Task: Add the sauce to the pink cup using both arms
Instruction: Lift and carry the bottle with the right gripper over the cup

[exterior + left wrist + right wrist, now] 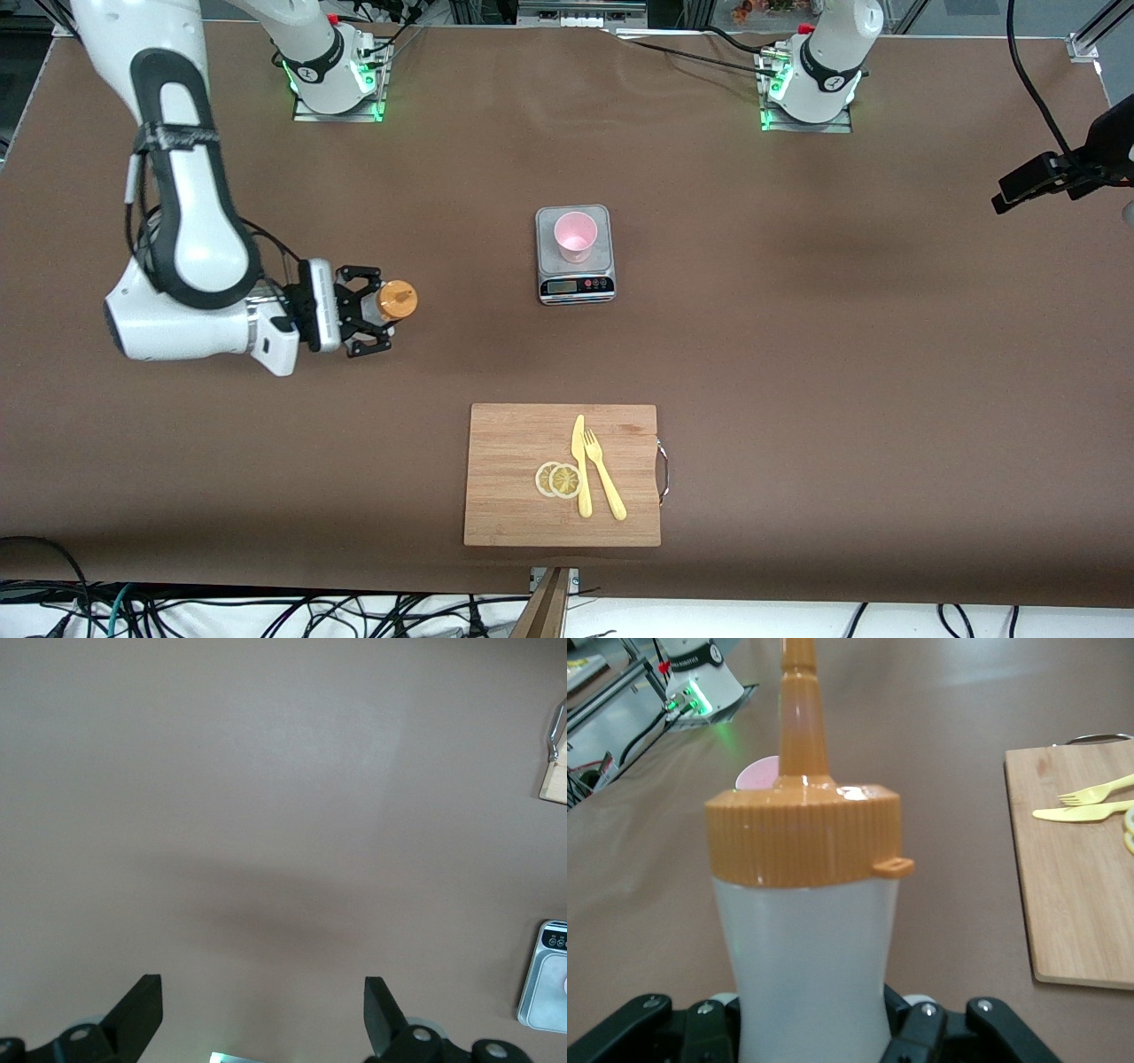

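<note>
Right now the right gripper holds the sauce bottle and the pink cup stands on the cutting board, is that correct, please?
Not quite: the pink cup stands on the kitchen scale, not the cutting board, as the front view shows. The right gripper does hold the sauce bottle.

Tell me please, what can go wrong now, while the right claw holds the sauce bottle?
1. The right claw grips the soft translucent squeeze bottle with the orange cap low on its body, so the bottle may tip or leak.
2. The small pale pink cup stands loose on the grey kitchen scale; the nozzle could knock it over.
3. The left claw hangs open over bare table, not steadying the cup.
</note>
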Robot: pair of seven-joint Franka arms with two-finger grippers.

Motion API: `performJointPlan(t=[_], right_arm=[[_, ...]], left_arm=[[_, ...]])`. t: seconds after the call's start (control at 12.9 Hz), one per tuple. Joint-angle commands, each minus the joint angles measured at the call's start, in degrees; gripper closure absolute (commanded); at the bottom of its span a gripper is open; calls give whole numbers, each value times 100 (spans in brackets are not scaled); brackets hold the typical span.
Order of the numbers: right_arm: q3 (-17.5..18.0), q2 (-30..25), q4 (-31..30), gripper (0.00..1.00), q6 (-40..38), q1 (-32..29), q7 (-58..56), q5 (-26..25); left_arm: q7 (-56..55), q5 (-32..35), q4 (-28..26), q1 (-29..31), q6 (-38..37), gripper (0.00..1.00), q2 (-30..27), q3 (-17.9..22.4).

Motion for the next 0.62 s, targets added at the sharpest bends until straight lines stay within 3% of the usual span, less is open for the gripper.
performJointPlan(t=[0.0, 0.31, 0.54], right_arm=[[-37, -652, -477, 100, 449, 546, 788, -627], [-3, -855, -565, 100, 740, 1118, 1651, -1436], [7, -943, -574, 100, 792, 1452, 2328, -1737]], left_arm=[[140, -39, 124, 36, -101, 0, 43, -12], [149, -39, 124, 36, -101, 0, 43, 6], [149, -39, 132, 45, -101, 0, 43, 15]])
